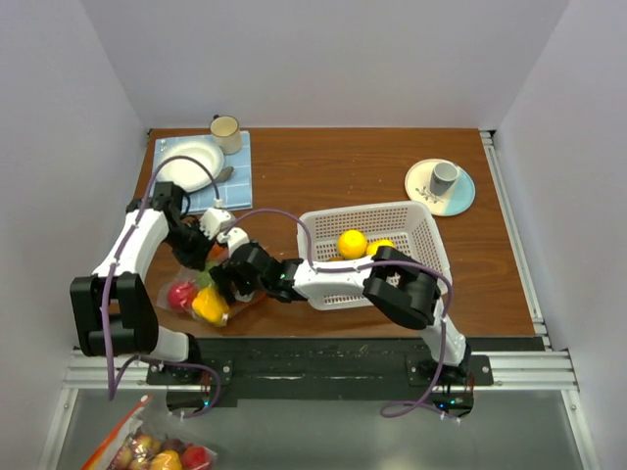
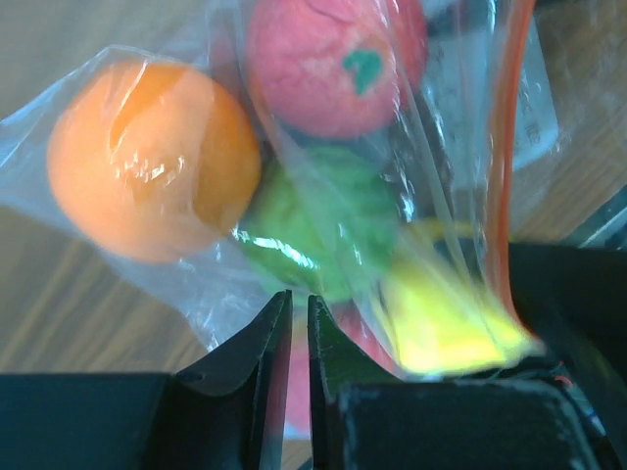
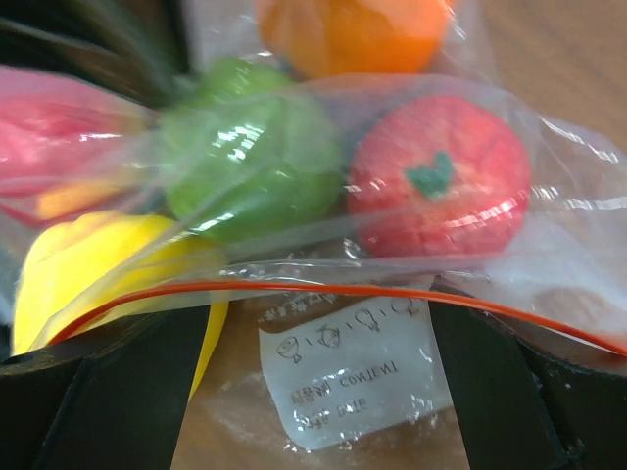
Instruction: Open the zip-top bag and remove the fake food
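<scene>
zip-top bag (image 1: 196,299): clear crinkly film, on the near-left surface (image 1: 343,166). Orange-red zip strip (image 3: 343,291) along one edge, can't tell if sealed; white printed label (image 3: 358,367) just past it. fake food inside, bunched and touching: orange ball (image 2: 152,176), red piece (image 3: 438,176) with a green stem mark, green piece (image 3: 250,162), yellow piece (image 3: 88,264). Two more yellow pieces (image 1: 352,243) in the white basket (image 1: 431,220).

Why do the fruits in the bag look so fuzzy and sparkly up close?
Left wrist view: too close, so the yellow piece smears and the zip-top bag shows white glints. Right wrist view: the pink piece at left blurs, the label is only partly readable. Top view: sharp, evenly lit.
</scene>
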